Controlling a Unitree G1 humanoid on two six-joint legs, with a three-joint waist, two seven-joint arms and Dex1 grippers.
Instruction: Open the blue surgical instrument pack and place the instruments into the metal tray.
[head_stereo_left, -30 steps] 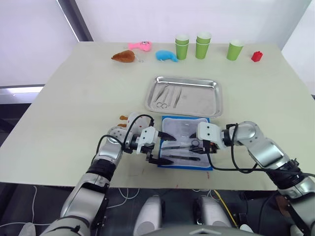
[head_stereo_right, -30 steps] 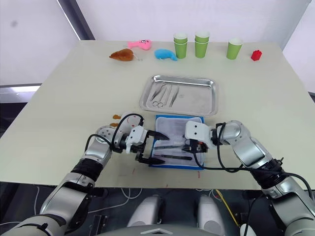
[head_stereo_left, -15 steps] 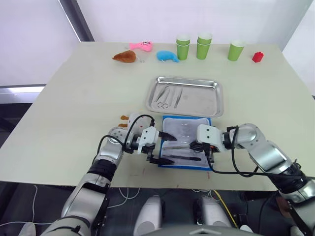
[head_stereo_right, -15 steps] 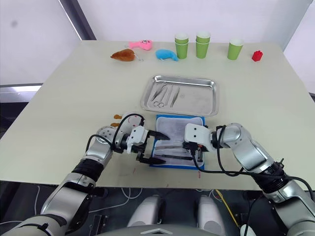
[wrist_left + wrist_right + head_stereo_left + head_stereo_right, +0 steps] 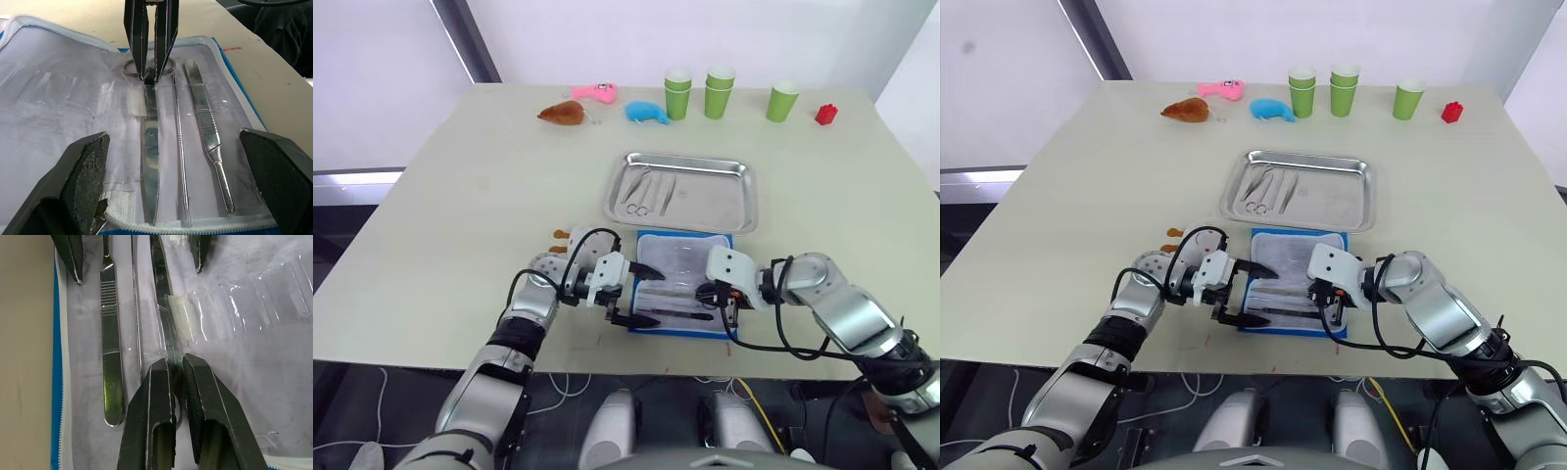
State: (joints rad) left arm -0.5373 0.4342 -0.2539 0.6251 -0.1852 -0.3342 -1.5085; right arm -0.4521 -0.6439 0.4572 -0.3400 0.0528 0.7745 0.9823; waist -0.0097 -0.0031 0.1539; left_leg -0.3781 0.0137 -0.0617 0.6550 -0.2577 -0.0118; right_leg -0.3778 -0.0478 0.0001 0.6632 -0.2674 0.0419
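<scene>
No legible text or labels

Right pincer [image 5: 177, 369] clamped on scissors [image 5: 164, 308]

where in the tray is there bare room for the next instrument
The metal tray's right half is bare, from the middle to its right rim. Its left part is crowded: the instruments already placed lie there. The open pack borders its near rim.
</scene>
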